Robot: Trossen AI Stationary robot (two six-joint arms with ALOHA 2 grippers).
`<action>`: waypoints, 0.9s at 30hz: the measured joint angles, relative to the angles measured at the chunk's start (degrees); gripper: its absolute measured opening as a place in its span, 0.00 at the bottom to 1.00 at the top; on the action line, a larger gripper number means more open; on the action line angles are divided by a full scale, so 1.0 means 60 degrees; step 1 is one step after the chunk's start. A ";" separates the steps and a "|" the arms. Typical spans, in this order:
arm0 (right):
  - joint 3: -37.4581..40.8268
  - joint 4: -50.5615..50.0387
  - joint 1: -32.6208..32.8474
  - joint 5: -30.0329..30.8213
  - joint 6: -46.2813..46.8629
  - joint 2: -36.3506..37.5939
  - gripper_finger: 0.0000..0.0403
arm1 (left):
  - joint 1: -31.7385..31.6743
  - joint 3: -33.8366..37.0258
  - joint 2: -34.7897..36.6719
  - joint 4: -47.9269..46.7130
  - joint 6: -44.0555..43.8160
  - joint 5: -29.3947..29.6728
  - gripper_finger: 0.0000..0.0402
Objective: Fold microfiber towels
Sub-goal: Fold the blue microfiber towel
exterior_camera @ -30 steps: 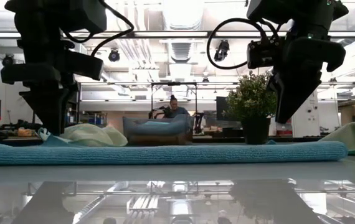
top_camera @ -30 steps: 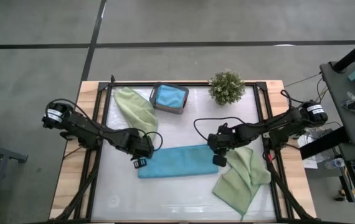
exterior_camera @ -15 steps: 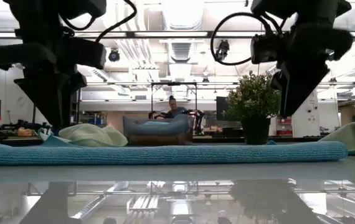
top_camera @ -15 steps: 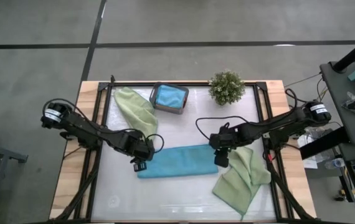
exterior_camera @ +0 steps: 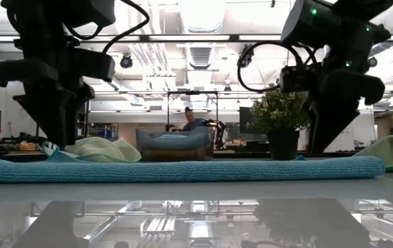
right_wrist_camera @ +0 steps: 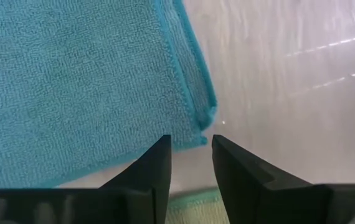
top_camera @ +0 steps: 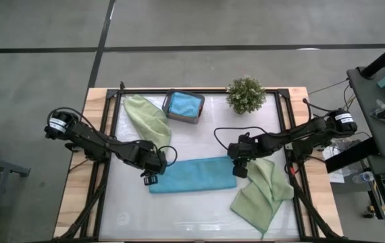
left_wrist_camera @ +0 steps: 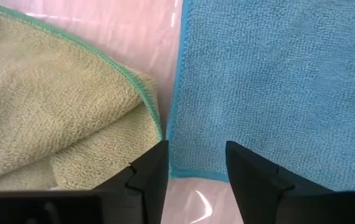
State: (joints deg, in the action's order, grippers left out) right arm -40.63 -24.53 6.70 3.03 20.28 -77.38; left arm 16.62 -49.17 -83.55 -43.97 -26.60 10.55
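The white tabletop carries a teal-blue towel folded into a long strip in the middle. The left gripper hovers over its left end, fingers apart and empty. The right gripper hovers over its right end, fingers slightly apart, holding nothing. One green towel lies behind the left gripper, another green towel lies beside the strip's right end.

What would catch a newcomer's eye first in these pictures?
Probably the teal-blue towel, folded into a long strip across the table's middle, with the left gripper open at one end and the right gripper open at the other. Sage green towels lie behind the left gripper and near the right edge.
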 joint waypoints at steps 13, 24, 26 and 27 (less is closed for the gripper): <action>0.0850 0.1266 0.0000 -0.0074 0.0290 0.0000 0.26 | 0.0000 0.0000 -0.0008 0.0090 0.0003 0.0072 0.36; 0.0850 0.1528 0.0004 -0.0316 0.0001 0.0000 0.12 | 0.0000 0.0004 -0.0014 0.0328 0.0010 0.0277 0.36; 0.0850 0.1528 0.0004 -0.0331 -0.0062 0.0000 0.05 | 0.0000 0.0004 -0.0014 0.0327 0.0010 0.0302 0.36; 0.0850 0.1517 0.0004 -0.0332 -0.0059 0.0000 0.04 | 0.0000 0.0004 -0.0014 0.0328 0.0010 0.0305 0.36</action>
State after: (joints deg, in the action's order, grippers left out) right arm -35.53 -15.43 6.72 1.03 19.92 -77.38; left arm 16.62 -49.15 -83.64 -42.00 -26.55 12.38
